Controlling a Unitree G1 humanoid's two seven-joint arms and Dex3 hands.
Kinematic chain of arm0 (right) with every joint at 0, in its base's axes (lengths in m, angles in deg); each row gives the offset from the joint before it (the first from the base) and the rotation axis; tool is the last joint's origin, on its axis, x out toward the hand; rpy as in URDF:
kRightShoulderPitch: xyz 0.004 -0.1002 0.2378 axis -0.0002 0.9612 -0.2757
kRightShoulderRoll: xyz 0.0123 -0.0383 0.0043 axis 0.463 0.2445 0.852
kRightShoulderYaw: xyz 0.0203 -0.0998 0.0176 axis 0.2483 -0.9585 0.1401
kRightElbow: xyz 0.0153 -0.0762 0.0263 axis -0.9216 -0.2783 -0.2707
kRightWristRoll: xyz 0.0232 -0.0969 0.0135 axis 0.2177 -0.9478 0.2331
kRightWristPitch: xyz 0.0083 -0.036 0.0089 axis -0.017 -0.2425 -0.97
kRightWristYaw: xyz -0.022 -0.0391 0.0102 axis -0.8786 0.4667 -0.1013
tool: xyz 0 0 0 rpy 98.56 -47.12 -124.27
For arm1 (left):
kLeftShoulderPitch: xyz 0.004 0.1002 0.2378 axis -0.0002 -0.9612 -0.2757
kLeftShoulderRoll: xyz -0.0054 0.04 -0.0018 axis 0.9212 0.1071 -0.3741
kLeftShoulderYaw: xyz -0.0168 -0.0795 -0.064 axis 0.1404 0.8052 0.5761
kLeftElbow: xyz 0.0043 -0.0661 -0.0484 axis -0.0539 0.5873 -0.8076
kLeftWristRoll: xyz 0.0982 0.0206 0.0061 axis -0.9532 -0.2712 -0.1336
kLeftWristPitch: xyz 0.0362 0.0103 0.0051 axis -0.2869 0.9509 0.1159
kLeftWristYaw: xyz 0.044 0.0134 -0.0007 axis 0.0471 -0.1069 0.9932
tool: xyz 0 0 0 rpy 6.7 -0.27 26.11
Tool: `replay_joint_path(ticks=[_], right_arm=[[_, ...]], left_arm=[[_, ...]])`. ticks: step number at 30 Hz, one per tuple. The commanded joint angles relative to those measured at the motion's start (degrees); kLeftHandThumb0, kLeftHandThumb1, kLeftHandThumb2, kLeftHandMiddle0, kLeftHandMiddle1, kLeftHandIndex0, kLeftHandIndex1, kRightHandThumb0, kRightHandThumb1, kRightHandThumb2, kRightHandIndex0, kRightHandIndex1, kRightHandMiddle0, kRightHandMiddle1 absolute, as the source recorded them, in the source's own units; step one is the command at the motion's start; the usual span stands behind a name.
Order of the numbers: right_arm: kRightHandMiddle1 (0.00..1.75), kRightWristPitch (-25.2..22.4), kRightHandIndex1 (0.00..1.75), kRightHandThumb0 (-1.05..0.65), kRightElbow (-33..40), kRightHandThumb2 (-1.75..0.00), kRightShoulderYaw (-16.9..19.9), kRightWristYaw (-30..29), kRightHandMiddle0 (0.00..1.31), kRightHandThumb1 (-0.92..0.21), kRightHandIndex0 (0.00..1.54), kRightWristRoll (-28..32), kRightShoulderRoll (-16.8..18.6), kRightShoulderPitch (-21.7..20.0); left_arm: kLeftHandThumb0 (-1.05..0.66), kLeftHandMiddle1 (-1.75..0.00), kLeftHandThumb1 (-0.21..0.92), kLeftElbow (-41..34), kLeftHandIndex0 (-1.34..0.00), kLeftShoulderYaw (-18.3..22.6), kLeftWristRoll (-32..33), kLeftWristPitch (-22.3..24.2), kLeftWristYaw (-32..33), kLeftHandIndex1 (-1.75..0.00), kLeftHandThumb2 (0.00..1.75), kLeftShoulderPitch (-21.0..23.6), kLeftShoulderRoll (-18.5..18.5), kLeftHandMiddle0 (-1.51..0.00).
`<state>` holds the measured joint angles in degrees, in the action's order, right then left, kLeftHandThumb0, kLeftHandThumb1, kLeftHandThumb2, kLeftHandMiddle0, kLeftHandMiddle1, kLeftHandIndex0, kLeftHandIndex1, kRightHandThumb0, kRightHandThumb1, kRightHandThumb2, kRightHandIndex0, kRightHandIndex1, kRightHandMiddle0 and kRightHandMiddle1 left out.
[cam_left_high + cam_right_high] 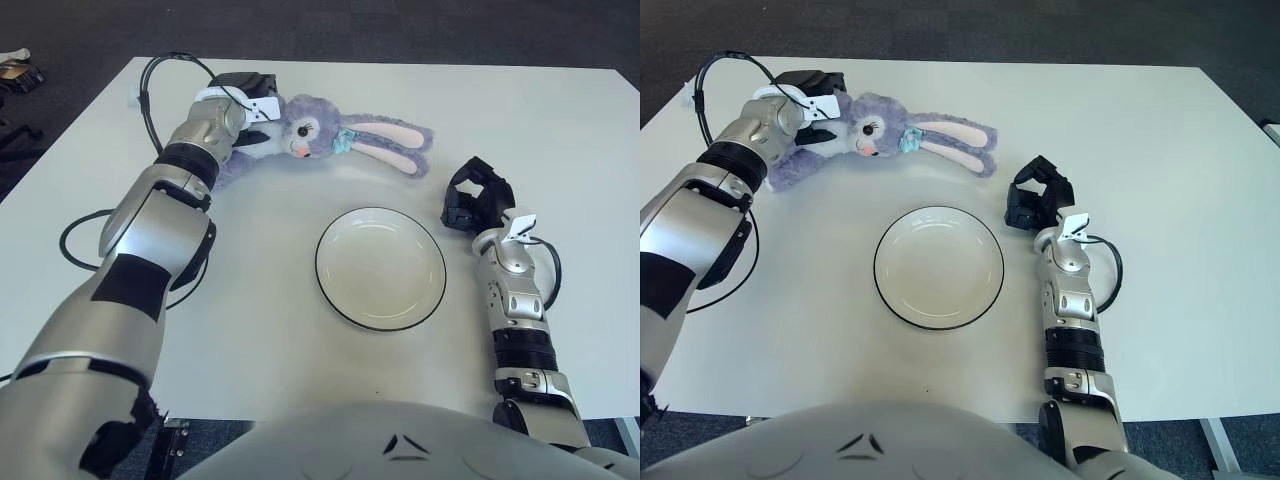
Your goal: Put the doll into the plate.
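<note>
plate [381, 268]: white with a dark rim, empty, nearest the robot at table [300, 380] centre
right hand [476, 196]: at 2 o'clock of the plate, just beside its rim, fingers curled, holding nothing, idle
doll [322, 137]: purple plush rabbit lying on its side at 11–12 o'clock of the plate, well apart from it; long pink-lined ears trail toward 1 o'clock
left hand [243, 110]: at the far-left end of the doll, fingers clasped on its body behind the head
handling, judged: soft, light, floppy; ears and legs will dangle and drag
grip point, judged: the torso, as taken now; ears too limp to steer
risk, judged: ears overhanging the plate rim on release
</note>
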<state>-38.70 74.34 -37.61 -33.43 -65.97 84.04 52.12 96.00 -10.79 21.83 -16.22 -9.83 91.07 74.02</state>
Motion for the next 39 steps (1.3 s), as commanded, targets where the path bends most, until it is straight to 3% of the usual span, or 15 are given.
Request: replay_joint_path(ticks=[1,20,39], right_arm=[[1.75,-3.3,1.75,-0.5,-3.2,-1.39,-0.4,-0.3,0.66,-0.26,1.31,-0.4,0.2,2.6],[1.75,-3.6,1.75,-0.5,-4.2,-1.39,-1.3,-0.9,0.66,-0.27,1.33,-1.3,-0.6,2.0],[1.75,-3.3,1.75,-0.5,-4.9,-1.37,-1.8,0.2,0.64,-0.28,1.34,-0.9,-1.3,1.7]], left_arm=[[0.0,-1.49,-0.15,-0.7,-0.78,-0.7,-0.7,-0.5,-0.5,-1.75,1.75,0.3,0.8,-1.01],[0.0,-1.51,-0.14,-4.4,-0.78,-0.7,-0.9,-0.9,-3.6,-1.75,1.75,2.1,2.7,-0.99],[0.0,-1.59,-0.12,-9.9,-0.74,0.8,0.6,-4.6,-9.5,-1.75,1.75,3.3,5.8,-0.95]])
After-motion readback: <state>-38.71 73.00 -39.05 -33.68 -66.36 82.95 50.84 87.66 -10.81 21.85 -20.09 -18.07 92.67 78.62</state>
